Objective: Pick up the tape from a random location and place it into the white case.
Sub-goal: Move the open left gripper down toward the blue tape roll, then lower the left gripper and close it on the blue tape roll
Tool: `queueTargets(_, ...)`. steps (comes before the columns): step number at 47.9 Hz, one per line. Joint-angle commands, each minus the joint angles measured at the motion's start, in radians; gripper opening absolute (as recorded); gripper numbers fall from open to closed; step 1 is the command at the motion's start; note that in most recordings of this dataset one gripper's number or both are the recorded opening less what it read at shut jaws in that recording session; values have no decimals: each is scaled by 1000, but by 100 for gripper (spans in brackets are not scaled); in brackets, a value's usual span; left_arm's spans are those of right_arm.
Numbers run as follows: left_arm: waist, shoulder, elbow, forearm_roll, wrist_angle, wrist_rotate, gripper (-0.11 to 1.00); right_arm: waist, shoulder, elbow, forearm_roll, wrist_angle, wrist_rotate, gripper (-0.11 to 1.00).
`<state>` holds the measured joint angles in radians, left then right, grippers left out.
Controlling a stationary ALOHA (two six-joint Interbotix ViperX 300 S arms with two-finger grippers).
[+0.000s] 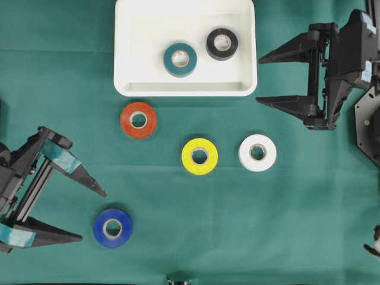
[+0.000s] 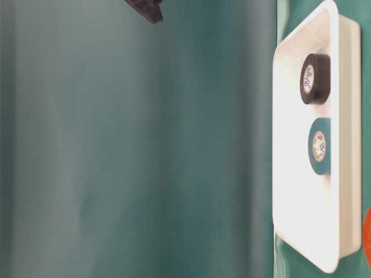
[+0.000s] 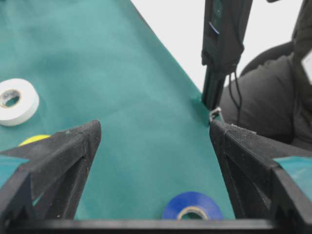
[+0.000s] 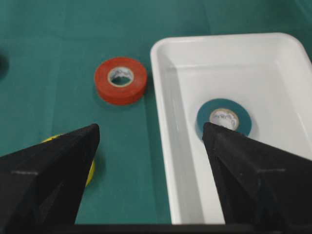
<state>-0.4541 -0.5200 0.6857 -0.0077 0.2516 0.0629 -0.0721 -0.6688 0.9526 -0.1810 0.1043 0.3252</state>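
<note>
Overhead view shows the left pincer point(image 1: 92, 215) spread wide and empty, high above the bench point(image 1: 309, 237), with the blue tape point(image 1: 113, 228) lying flat just beyond its fingertips. The right pincer point(image 1: 258, 80) is also spread and empty, hanging beside the right wall of the white case point(image 1: 124, 47), which already holds a teal tape point(image 1: 180, 59) and a black tape point(image 1: 222, 44).

Judging from this, the step in hand is the approach to the blue roll. To do it well, the left pincer should centre the roll between its fingers, come down squarely so the tips straddle the outer rim, and close only once both sides are bracketed.

Other rolls lie on the cloth: red tape point(image 1: 138, 120) just below the case, yellow tape point(image 1: 199, 156) mid-bench, white tape point(image 1: 257, 152) beside it. None crowds the blue one. On the carry to the case, the red roll sits nearest the likely path.
</note>
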Motion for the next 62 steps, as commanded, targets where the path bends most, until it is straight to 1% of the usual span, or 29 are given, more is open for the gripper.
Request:
queueTargets(1, 5, -3, -28, -2, 8, -2, 99, 0, -2, -12, -2, -3, -2, 83)
queueTargets(10, 5, 21, -46, -2, 72, -5, 99, 0, -2, -12, 0, 6, -2, 83)
queueTargets(16, 5, 61, -83, -2, 143, -5, 98, 0, -2, -12, 0, 11, -2, 83)
queueTargets(20, 5, 89, -118, 0, 212, -5, 98, 0, -2, -12, 0, 11, -3, 82)
queueTargets(29, 5, 178, -232, 3, 388, -5, 98, 0, -2, -12, 0, 11, -2, 83)
queueTargets(37, 5, 264, -333, 9, 568, -5, 98, 0, -3, -14, -2, 14, -2, 83)
queueTargets(43, 5, 313, -397, 12, 657, -3, 98, 0, -3, -14, -2, 17, -2, 83)
queueTargets(50, 6, 334, -425, 14, 681, -2, 98, 0, -3, -12, -2, 17, -2, 83)
queueTargets(62, 9, 331, -419, 15, 680, 0, 98, 0, -2, -12, -2, 17, -3, 83)
